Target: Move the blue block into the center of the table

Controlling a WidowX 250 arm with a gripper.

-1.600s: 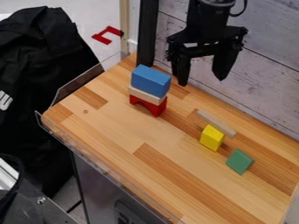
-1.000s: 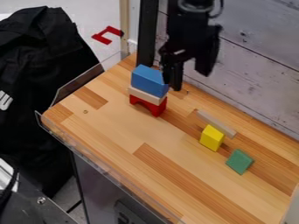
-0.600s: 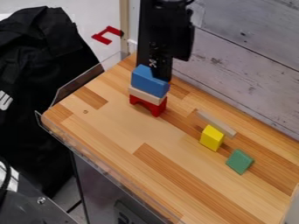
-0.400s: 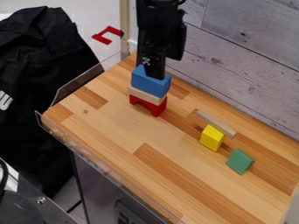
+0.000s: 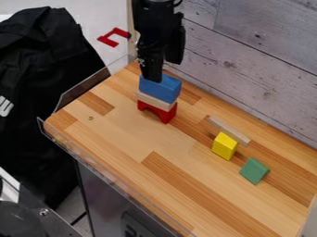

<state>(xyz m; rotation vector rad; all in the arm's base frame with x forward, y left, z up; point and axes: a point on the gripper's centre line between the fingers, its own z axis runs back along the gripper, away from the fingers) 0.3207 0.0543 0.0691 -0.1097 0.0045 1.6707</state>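
Probably lining up its grab, the open, empty gripper (image 5: 163,72) must next fit around the blue block (image 5: 162,90) and squeeze.

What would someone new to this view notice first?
Probably the small stack toward the table's far left: a blue rectangular block on a pale wooden block, over a red arch-shaped block, with the black jaws right at its top. Next, the bright yellow block and green block to the right.
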